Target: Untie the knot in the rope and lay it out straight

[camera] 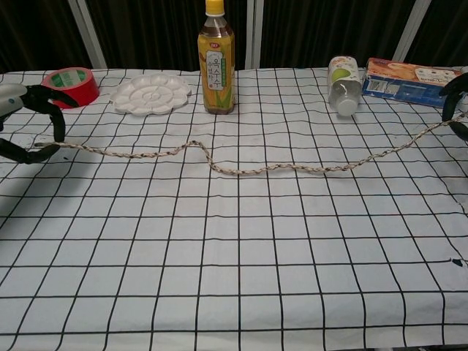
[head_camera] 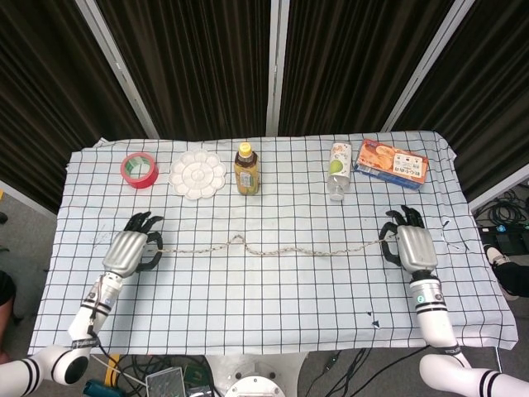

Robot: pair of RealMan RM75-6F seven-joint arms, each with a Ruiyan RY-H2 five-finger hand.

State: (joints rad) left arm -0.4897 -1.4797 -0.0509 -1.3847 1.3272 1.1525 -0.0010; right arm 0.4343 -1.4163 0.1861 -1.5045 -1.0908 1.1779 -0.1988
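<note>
two hands held the rope (head_camera: 273, 248) at its opposite ends, one at each side of the frame. the left hand (head_camera: 130, 251) sat at the left middle of the head view, fingers curled around the rope's left end. the right hand (head_camera: 411, 246) sat at the right middle, fingers curled around the right end. the rope ran across the centre of the checked tablecloth (head_camera: 264, 289) as a nearly straight line, with one small hump left of centre and a shallow sag in the middle; no loop or knot was visible along its length. in the chest view the rope (camera: 241, 164) crossed the frame from left edge to right edge, and only part of each hand showed at the borders. along the upper part of the table stood a red tape roll (head_camera: 139, 169), a white paint palette (head_camera: 197, 174), an upright tea bottle (head_camera: 246, 169), a bottle lying on its side (head_camera: 339, 169), and an orange box (head_camera: 391, 163).
</note>
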